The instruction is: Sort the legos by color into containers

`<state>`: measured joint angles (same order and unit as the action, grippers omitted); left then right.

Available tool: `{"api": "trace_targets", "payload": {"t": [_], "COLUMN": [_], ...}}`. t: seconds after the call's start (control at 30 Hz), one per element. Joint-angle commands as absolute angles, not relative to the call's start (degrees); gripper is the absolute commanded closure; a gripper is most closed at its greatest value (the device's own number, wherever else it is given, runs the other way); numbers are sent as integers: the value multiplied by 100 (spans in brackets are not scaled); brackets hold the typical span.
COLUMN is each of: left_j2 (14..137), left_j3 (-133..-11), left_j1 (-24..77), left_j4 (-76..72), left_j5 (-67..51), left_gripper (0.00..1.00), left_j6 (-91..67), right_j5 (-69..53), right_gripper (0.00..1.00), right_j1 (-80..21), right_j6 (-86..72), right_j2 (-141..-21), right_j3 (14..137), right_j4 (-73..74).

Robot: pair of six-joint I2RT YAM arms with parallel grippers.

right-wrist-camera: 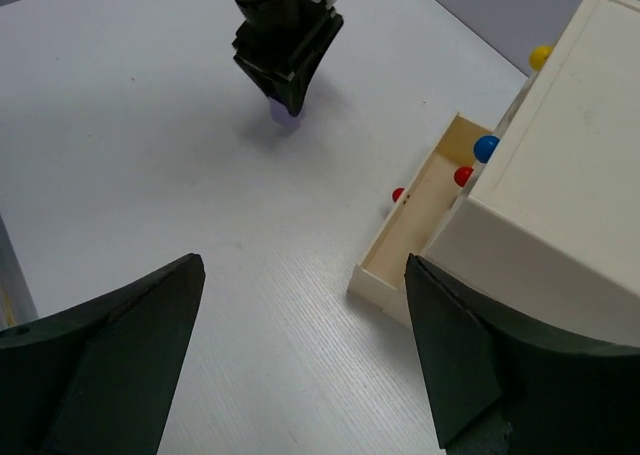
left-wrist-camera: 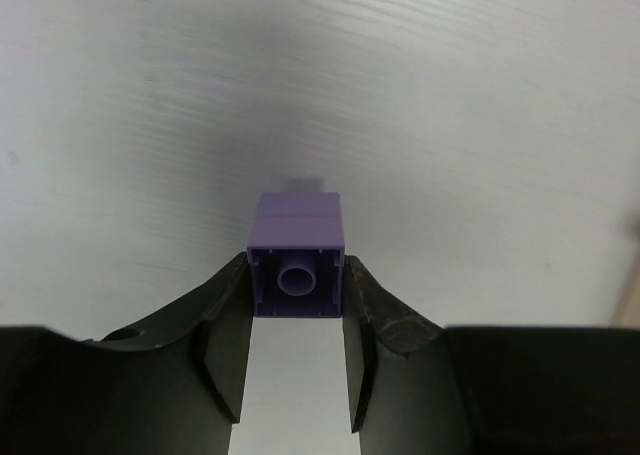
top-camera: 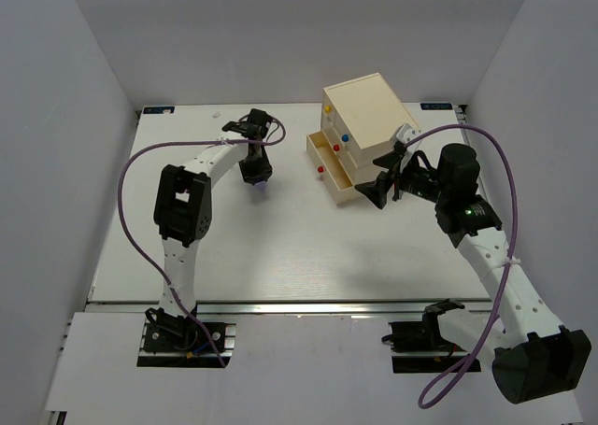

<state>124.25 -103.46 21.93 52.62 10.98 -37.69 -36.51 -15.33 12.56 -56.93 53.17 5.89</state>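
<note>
Inside the left gripper (left-wrist-camera: pixel 297 287) sits a boxy purple lego (left-wrist-camera: pixel 296 233) — smooth, hollow-tubed.

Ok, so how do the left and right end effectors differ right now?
The left end effector is shut on a purple lego; the right end effector is open and empty. The left hangs over the table, away from the chest; the right sits close beside the chest's open bottom drawer. Both are black, two-fingered.

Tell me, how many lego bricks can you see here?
1: a purple brick, gripped by the left end effector, out on the table to the left of the chest. Others may be hidden inside the chest.
</note>
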Motion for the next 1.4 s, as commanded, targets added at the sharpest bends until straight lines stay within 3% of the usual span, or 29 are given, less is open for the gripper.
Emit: {"api": "trace_targets", "payload": {"t": [0.0,0.27,0.33,0.47,0.57,0.7,0.77,1.1,1.37], "left_j2": [11437,8951,8685,8297,8165,8042,8059,8499,8640], "left_j3": [-10076,-7684,-7140,-6462,-5979,-5320,-5230,-4835,-4772], "left_j1": [2197,2083,2083,2144,2206,2206,2206,2259,2312], "left_j4": [4616,1549,890,-321,-1359,-3860,-4174,-6044,-6214], "left_j5": [22,-3504,-4206,-6050,-6834,-7434,-7567,-7655,-7567], "left_gripper": [100,100,100,100,100,100,100,100,100], "left_j6": [-2972,-1830,-1793,-2073,-2590,-4023,-4401,-5826,-5968], "right_j5": [-4094,-5693,-5896,-6344,-6565,-6478,-6390,-6671,-6662], "right_gripper": [13,12,14,30,28,15,12,12,11], "right_j1": [-1520,-1538,-1538,-1582,-1714,-1846,-1898,-2232,-2452], "right_j6": [1502,1503,1162,46,-886,-1239,-1239,-1450,-1476], "right_j2": [-5730,-5923,-5976,-6353,-6739,-7005,-7092,-7515,-7655], "right_j3": [5308,5247,5142,5080,5298,5554,5616,5783,6125], "right_j4": [597,634,449,-297,-650,-633,-510,-747,-721]}}
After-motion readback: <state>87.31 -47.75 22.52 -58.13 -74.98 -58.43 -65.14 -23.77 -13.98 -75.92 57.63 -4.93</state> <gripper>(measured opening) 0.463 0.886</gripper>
